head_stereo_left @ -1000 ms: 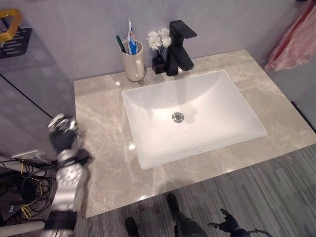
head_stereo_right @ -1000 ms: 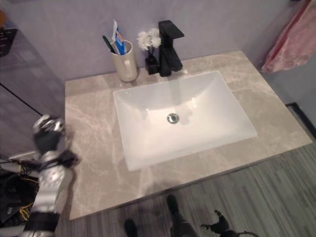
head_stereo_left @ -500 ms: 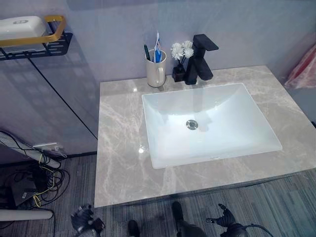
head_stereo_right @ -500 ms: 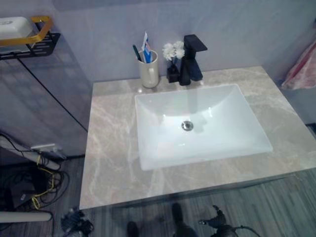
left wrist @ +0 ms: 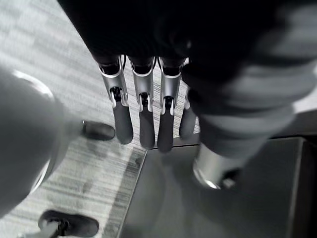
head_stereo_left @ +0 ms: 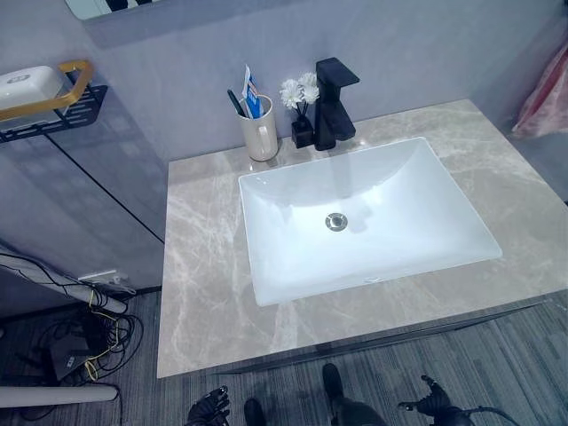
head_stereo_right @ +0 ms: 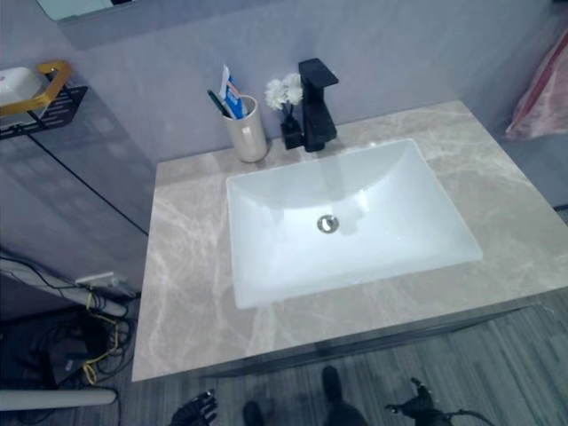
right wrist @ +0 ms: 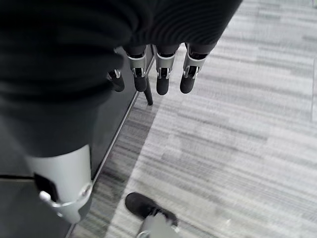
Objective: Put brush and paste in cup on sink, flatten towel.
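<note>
While both arms hung low in front of the vanity, neither hand held anything; the left hand (head_stereo_left: 209, 410) showed at the counter's front edge with straight, relaxed fingers (left wrist: 140, 121) over the floor, and the right hand (head_stereo_left: 437, 404) hung likewise, its fingers (right wrist: 162, 79) extended and empty. At far left a wall shelf (head_stereo_left: 53, 105) carried a white soap dish (head_stereo_left: 25, 86); next stood the cup (head_stereo_left: 260, 135) at the back of the marble counter (head_stereo_left: 202, 257), the brush (head_stereo_left: 235, 102) and paste (head_stereo_left: 250, 93) upright inside it, so that part appeared complete; beside it stood a small flower vase (head_stereo_left: 301, 114), just beside the black faucet (head_stereo_left: 332, 104), with the basin (head_stereo_left: 361, 216) in front. The remaining step appeared to be the towel; a pink cloth (head_stereo_left: 543, 96) hung at far right, well apart from both hands; whether it was the towel could not be confirmed. The right hand would have to rise clear of the counter edge, then press flat and sweep outward; the faucet and vase stood clear of that path.
</note>
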You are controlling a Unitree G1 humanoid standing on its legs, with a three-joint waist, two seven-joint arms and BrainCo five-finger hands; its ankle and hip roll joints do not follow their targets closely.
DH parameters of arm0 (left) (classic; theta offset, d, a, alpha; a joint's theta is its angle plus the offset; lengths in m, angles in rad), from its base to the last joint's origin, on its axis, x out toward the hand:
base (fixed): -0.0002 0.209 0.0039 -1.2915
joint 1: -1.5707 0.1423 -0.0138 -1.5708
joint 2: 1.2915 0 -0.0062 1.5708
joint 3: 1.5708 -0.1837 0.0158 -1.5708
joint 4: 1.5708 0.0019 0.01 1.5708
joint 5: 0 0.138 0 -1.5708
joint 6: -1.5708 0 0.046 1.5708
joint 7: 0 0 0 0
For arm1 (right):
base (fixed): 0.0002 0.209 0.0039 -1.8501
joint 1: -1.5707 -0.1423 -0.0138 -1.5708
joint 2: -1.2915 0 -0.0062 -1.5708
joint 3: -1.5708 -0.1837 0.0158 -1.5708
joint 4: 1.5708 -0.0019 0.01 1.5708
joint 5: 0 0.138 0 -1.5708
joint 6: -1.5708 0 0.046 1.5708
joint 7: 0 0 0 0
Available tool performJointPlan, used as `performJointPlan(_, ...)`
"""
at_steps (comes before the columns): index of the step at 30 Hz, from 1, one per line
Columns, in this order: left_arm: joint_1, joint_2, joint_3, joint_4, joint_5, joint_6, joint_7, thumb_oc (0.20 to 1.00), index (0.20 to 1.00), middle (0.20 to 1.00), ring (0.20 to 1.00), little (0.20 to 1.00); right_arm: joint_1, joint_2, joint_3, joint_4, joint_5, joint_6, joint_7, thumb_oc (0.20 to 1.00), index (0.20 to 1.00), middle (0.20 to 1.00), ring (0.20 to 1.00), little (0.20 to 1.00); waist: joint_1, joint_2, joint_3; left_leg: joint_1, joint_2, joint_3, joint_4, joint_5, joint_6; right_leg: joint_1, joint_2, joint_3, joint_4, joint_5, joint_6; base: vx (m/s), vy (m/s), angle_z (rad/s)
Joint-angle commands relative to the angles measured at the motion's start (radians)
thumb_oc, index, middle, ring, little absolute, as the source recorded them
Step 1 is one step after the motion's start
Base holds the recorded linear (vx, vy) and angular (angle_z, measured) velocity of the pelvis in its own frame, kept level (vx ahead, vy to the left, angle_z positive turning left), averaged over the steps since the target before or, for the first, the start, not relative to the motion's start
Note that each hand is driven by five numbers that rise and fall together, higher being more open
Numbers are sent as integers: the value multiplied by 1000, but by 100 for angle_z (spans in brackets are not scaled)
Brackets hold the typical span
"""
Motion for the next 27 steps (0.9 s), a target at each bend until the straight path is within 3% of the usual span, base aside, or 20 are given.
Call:
performJointPlan(1, 30, 71, 27, 10, 83, 11, -9, 787, 787, 787, 787, 787, -28, 33, 16, 33, -4, 4, 24, 1000, 1000, 1000, 1000, 1000, -24, -95, -22, 36, -90, -18, 143, -159, 30, 11, -65, 3, 0, -16, 64, -47, 6, 43)
performJointPlan(3, 28, 86, 35, 33, 127, 16, -9, 805, 805, 805, 805, 805, -30, 43, 10, 52, -7, 8, 33, 1000, 1000, 1000, 1000, 1000, -23, -98, -24, 76, -113, -67, 140, -195, 45, 26, -54, 4, 0, -10, 66, -17, 55, 6)
performJointPlan(6, 34, 105, 77, 69, 118, 29, -25, 1000, 1000, 1000, 1000, 1000, -20, 57, -2, 77, -22, 14, 40, 1000, 1000, 1000, 1000, 1000, -25, -107, -37, 113, -127, -90, 115, -197, 64, 38, -59, 4, 0, 7, 69, -11, 97, 3)
performJointPlan(10, 46, 118, 99, 96, 158, 35, -44, 1000, 1000, 1000, 1000, 1000, -22, 70, -27, 106, -26, 25, 57, 1000, 1000, 1000, 1000, 1000, -7, -114, -56, 135, -163, -126, 78, -210, 89, 40, -69, 22, 0, 30, 85, -29, 148, -5)
performJointPlan(12, 57, 125, 66, 126, 272, 46, -58, 1000, 1000, 1000, 1000, 1000, -29, 81, -39, 126, -45, 34, 51, 1000, 1000, 1000, 1000, 1000, -4, -113, -60, 151, -187, -140, 49, -202, 108, 24, -83, 39, 10, 52, 102, -75, 250, -9)
performJointPlan(23, 56, 139, -21, 126, 460, 52, -43, 1000, 1000, 1000, 1000, 1000, -15, 153, -56, 125, -16, 40, 48, 1000, 1000, 1000, 1000, 1000, -11, -134, -35, 202, -225, -131, -35, -170, 150, -14, -119, 77, 65, 97, 148, -75, 142, -7)
performJointPlan(26, 37, 132, -62, 118, 490, 52, -29, 1000, 1000, 1000, 1000, 1000, -18, 170, -81, 163, 19, 50, 42, 1000, 1000, 1000, 1000, 1000, -13, -138, -19, 215, -225, -122, -57, -157, 151, -28, -132, 52, 88, 113, 160, -95, 63, -1)
performJointPlan(27, 31, 127, -85, 104, 495, 48, -35, 1000, 1000, 1000, 1000, 1000, -21, 175, -92, 166, 36, 51, 36, 1000, 1000, 1000, 1000, 1000, -10, -135, -12, 216, -220, -109, -63, -148, 150, -38, -140, 9, 105, 113, 165, -140, 56, -8)
